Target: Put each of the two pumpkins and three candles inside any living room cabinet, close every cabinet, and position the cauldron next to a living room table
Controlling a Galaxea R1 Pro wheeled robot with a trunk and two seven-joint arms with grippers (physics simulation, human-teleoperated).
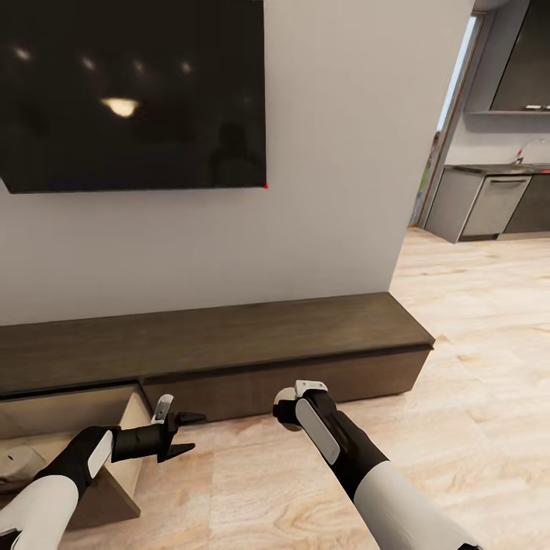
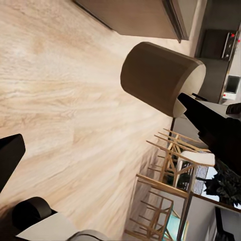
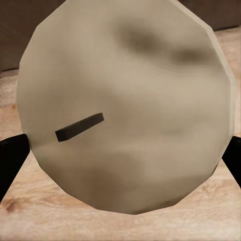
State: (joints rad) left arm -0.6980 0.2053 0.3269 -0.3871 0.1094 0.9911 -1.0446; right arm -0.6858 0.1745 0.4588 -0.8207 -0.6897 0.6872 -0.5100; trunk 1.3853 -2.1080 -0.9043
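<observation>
One long, low dark-brown wooden cabinet [image 1: 229, 347] runs along the white wall across the lower frame, its lower-left drawer [image 1: 72, 428] pulled out; bare plank floor [image 1: 458, 367] lies open at right. The right gripper [image 3: 120, 150] clamps a stubby tan-grey candle [image 3: 125, 100], dark wick facing the camera. The left gripper [image 1: 186, 434] spreads wide, empty.

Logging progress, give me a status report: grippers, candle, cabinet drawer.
Left gripper open, empty. Right gripper shut on a candle, over the floor before the cabinet. Drawer open by the left arm.
</observation>
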